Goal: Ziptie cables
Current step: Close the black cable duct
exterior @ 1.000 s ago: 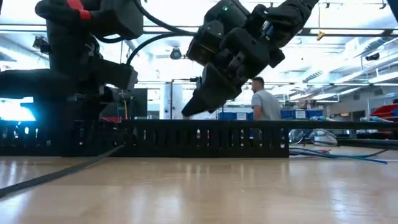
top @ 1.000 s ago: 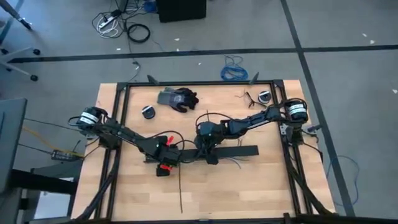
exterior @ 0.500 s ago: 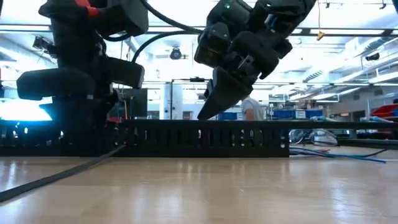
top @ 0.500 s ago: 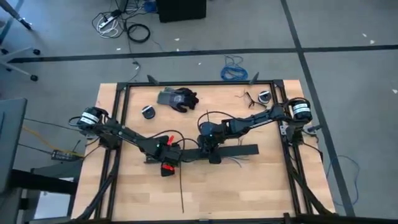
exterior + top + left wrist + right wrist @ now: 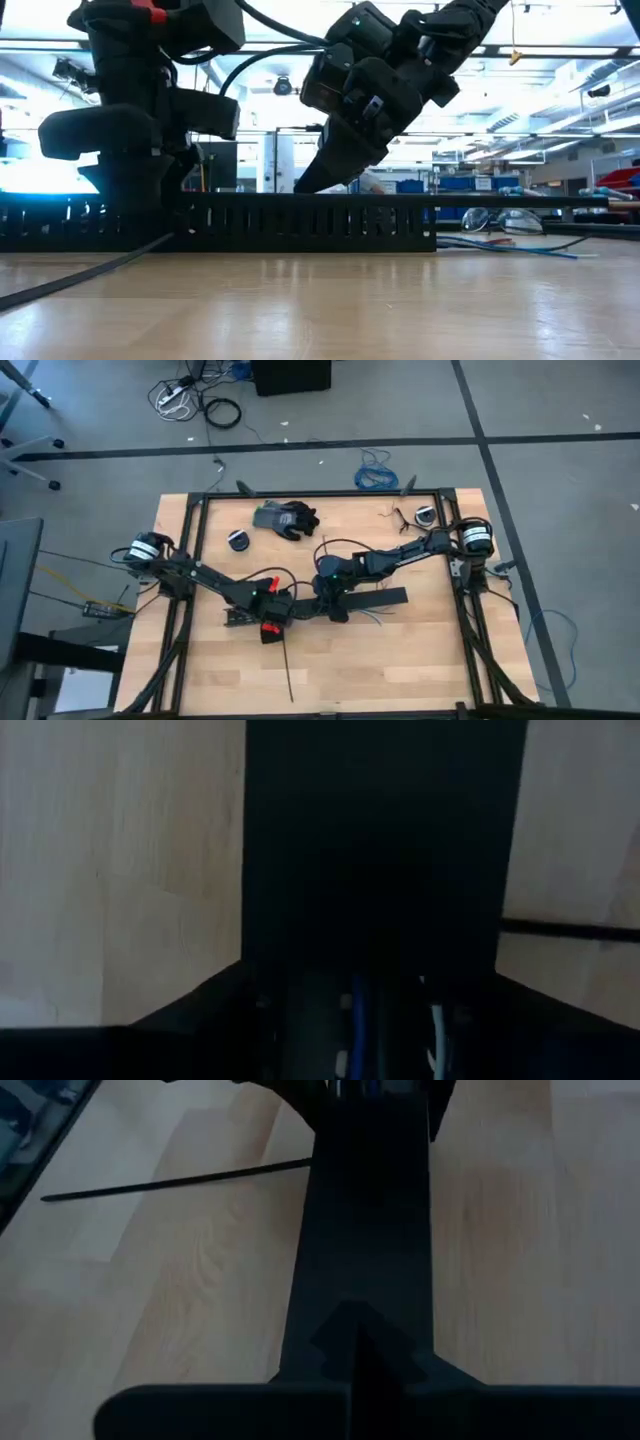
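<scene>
While both arms crowd mid-table, neither has a ziptie in hand, so I'd call this setup, not tying.

Left gripper (image 5: 270, 610) sits at the left end of the slotted duct (image 5: 300, 222), low over it. Its wrist view shows the cables (image 5: 357, 1020) (blue and white strands) running between its fingers (image 5: 180, 1020) inside the dark duct. Can't tell whether those fingers are clamped on the wires or just straddling them.

Right gripper (image 5: 333, 600) is at the duct's middle. Its wrist view shows the fingertips (image 5: 350, 1342) drawn nearly together right against a flat black bar (image 5: 365, 1230); whether they pinch it or just rest on it is unclear. In the low view that claw angles down behind the duct.

More cable ends fan out on the table (image 5: 420, 650) just beside the duct's right end.

One ziptie (image 5: 288, 670) lies straight on the wood, running from the left gripper toward the front edge, untouched. Second one not identifiable.

Judgement: early stage, bundle being seated or gathered at the duct. Next move needs one claw to keep the wires bunched while the other frees up and picks the thin strip off flat wood. That's a hard, shallow pinch.
</scene>
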Robot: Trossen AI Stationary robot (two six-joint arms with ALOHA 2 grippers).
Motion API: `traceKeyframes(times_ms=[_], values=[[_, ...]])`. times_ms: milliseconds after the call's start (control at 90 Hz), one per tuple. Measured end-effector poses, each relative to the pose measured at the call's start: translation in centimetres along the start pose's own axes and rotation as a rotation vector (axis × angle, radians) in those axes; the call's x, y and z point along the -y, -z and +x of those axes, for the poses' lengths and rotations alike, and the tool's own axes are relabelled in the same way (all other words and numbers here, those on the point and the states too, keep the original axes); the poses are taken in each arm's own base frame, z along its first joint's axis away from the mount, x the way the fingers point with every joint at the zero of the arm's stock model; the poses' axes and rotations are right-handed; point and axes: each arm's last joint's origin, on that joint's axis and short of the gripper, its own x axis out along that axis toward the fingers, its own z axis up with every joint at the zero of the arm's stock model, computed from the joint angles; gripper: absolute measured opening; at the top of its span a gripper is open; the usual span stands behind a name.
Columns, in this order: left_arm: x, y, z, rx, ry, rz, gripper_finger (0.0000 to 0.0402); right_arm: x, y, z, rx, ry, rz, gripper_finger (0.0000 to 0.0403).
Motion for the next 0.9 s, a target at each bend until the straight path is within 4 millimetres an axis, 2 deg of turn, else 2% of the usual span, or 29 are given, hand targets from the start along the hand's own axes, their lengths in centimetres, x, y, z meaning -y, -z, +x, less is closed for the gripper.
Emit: traceKeyframes(times_ms=[333,611,900], values=[[0.4,0.2,-0.1,-0.006,0.006,0.055,0.0252,0.0,0.2,0.0,-0.021,-0.013,0.005,0.0000],[0.5,-0.1,-0.4,-0.008,0.027,0.049,0.0223,0.2,0.2,-0.1,-0.021,-0.021,0.002,0.0000],[0.5,-0.1,-0.4,-0.013,0.028,0.050,0.0220,1.1,0.2,0.1,0.021,-0.079,0.002,0.0000]])
